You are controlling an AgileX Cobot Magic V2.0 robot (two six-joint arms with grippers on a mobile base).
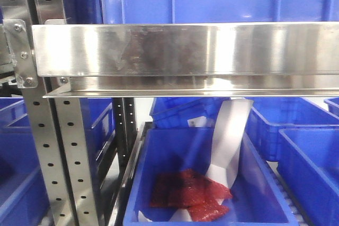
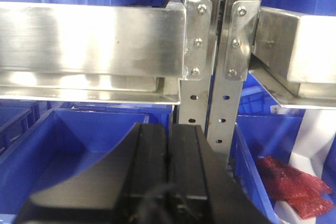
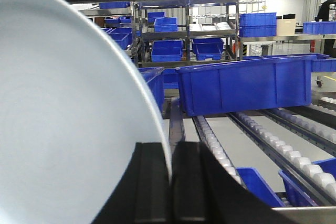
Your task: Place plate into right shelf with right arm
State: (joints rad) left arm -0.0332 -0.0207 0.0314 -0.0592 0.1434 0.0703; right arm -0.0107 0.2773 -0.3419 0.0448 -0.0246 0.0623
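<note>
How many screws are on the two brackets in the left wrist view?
6: three down the left bracket, three down the right bracket; others may be hidden.

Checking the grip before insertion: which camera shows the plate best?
Right wrist view. The plate fills its left half, with its rim pinched in the right hand. The front and left wrist views show no plate, only steel rails and blue bins.
</note>
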